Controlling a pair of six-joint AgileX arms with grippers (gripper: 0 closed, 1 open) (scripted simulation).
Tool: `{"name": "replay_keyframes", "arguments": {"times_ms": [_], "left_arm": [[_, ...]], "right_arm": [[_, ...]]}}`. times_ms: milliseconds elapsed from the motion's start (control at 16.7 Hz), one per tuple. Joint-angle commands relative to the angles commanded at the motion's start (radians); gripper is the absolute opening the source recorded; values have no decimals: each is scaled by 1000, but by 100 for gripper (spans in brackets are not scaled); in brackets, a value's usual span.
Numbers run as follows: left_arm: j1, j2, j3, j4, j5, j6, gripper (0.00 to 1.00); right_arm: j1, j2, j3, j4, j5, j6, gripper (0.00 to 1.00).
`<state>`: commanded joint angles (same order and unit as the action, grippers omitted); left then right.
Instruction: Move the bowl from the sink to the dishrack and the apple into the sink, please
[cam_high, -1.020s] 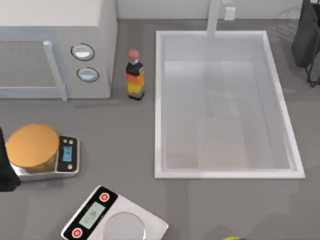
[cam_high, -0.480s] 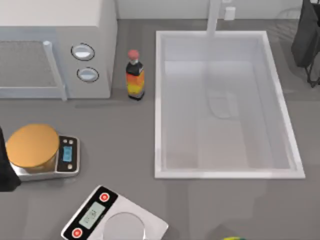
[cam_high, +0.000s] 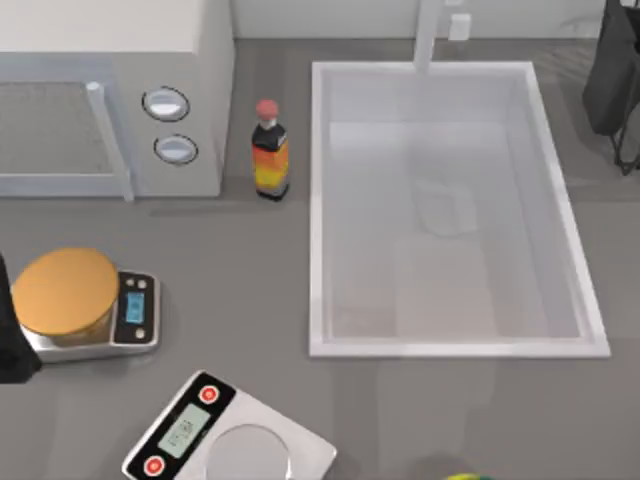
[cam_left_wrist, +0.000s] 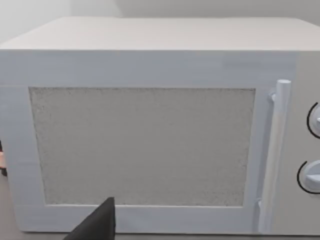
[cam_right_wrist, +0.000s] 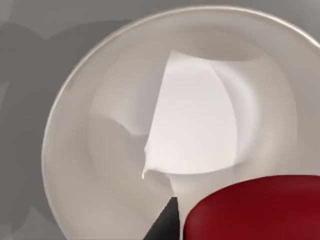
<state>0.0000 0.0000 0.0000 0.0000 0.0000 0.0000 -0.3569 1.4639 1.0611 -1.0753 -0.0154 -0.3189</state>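
Observation:
The white sink (cam_high: 318, 200) with its tap (cam_high: 428, 35) lies right of the table's middle, and its basin holds nothing. In the right wrist view the red apple (cam_right_wrist: 250, 212) sits close up over the round white bowl (cam_right_wrist: 75, 130), with a dark part of my right gripper (cam_right_wrist: 167, 222) right beside it. The apple is held. My right arm (cam_high: 612, 80) hangs at the far right corner. The dishrack is out of view. My left arm (cam_high: 10, 345) rests at the left edge, facing the microwave (cam_left_wrist: 150, 150).
A white microwave (cam_high: 110, 60) stands at the back left, with a sauce bottle (cam_high: 269, 150) between it and the sink. Two scales lie at the front left, one (cam_high: 135, 310) bearing an orange-tan disc (cam_high: 65, 292), the other (cam_high: 230, 440) bare. A yellow-green fruit (cam_high: 465, 477) peeks in at the front edge.
A faint patch on the sink floor has shifted slightly. Neither arm has visibly moved in the top view.

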Motion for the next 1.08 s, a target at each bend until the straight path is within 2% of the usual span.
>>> {"name": "replay_keyframes", "arguments": {"times_ms": [240,480,720,1080], "left_arm": [[0,0,0,0,0,0,100],[0,0,0,0,0,0,100],[0,0,0,0,0,0,100],[0,0,0,0,0,0,100]], "right_arm": [[30,8,-3,35,11,6,0],[191,33,-6,224,78,35,0],[425,77,-25,575,199,94,0],[768,115,-125,1311,423,215,0]]}}
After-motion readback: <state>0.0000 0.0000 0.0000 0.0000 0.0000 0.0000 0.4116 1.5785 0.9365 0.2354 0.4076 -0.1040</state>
